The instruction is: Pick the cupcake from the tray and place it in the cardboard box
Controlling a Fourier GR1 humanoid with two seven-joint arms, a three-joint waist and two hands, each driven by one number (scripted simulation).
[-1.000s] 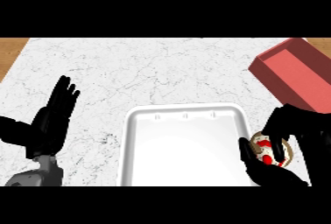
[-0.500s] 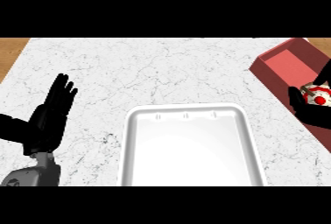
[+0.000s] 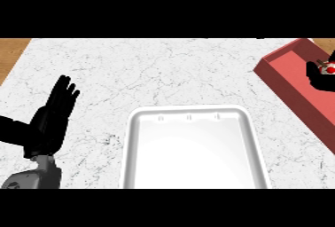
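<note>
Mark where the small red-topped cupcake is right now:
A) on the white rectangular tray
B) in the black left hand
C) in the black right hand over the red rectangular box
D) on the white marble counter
C: the small red-topped cupcake shows within the curled black right hand above the red rectangular box, while the white rectangular tray holds nothing.

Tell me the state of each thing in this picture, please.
Cupcake: in the right robot hand, over the box.
Right robot hand: curled round the cupcake.
Box: open on top.
Tray: no cupcake on it.
Left robot hand: open, resting, fingers up.
</note>
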